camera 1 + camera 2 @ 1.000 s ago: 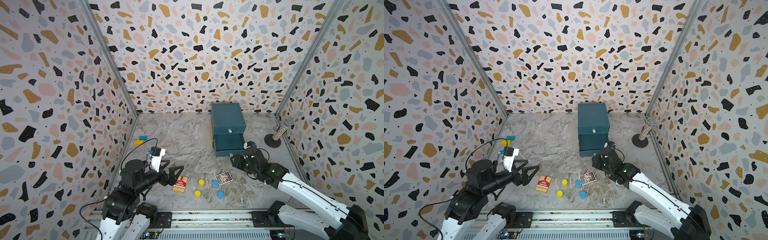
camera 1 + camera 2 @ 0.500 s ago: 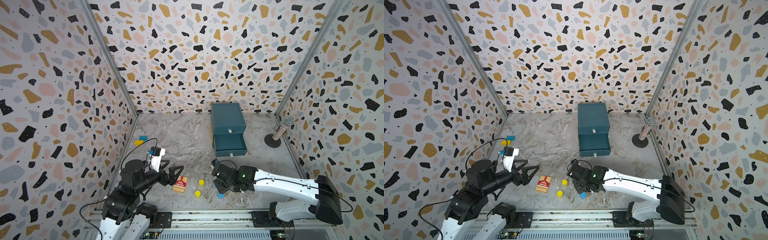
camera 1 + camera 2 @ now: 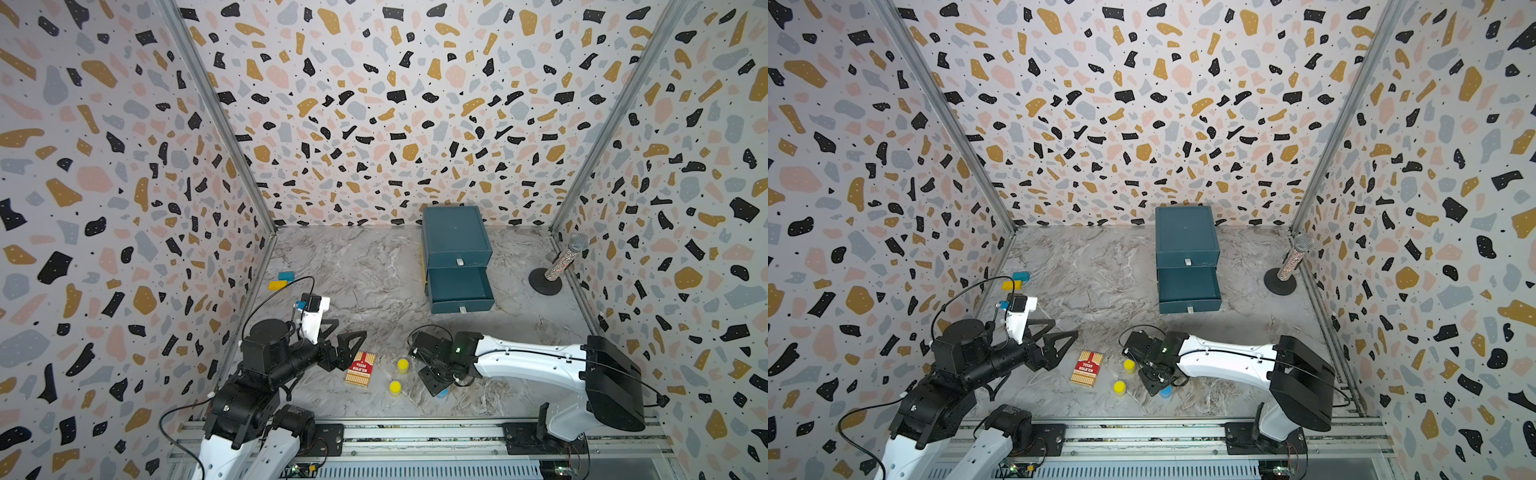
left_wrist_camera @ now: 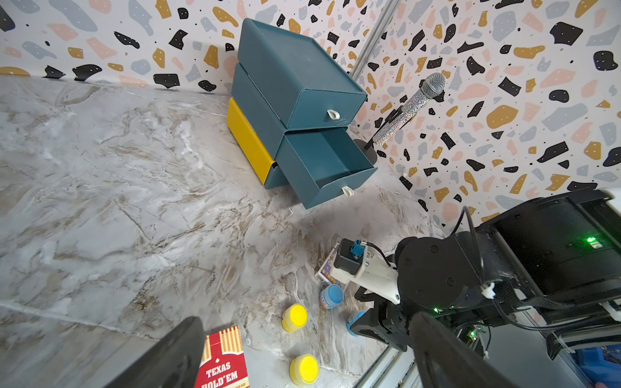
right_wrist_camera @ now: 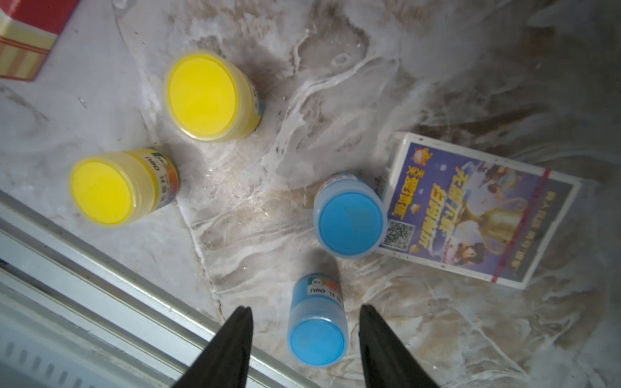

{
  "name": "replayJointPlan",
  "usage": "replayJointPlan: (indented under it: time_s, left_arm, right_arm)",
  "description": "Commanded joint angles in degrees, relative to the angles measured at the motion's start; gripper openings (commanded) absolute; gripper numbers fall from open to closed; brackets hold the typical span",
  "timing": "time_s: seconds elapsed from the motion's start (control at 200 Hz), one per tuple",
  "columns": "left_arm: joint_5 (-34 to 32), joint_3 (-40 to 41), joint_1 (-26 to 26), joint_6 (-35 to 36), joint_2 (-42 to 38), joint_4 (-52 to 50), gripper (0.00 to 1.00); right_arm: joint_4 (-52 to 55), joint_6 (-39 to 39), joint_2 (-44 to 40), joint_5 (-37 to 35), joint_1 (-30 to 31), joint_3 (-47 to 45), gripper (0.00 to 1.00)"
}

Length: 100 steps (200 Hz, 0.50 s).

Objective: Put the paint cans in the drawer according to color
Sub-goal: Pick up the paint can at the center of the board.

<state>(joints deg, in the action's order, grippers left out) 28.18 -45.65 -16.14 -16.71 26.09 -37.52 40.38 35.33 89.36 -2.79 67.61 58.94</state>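
Two yellow paint cans [image 3: 402, 365] [image 3: 395, 387] stand on the marble floor near the front rail. A blue paint can [image 5: 317, 339] sits between the fingers of my right gripper [image 5: 305, 308], which is open with a gap on each side. Another blue paint can [image 5: 349, 221] stands just beyond it, against a card pack. In both top views the right gripper [image 3: 436, 384] [image 3: 1156, 384] covers most of the blue cans. The teal drawer [image 3: 455, 237] stands at the back, its middle drawer [image 3: 459, 286] pulled out. My left gripper [image 3: 351, 328] hovers open and empty by the red card box.
A red Texas Hold'em card box [image 3: 360, 368] lies left of the yellow cans. A blue card pack [image 5: 477, 211] lies by the blue cans. A glitter microphone on a stand [image 3: 561, 266] is at the right wall. Yellow [image 3: 277, 284] and blue [image 3: 286, 275] blocks lie at the left wall.
My right arm has swung from in front of the drawer to the front cans and now straddles a blue can. The left arm has not moved.
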Motion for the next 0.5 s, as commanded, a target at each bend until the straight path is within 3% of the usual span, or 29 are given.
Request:
replayJointPlan:
  time_s: [0.0,0.496]
  left_arm:
    - [0.18,0.34,0.24,0.03,-0.33,1.22,0.98]
    - [0.29,0.31,0.26,0.10,-0.53,1.26,0.98]
  right_arm:
    - [0.40,-1.01,1.43,-1.29,-1.05,2.97,0.56]
    - [3.82,-2.31,7.96,-0.45,-4.39,8.17,0.54]
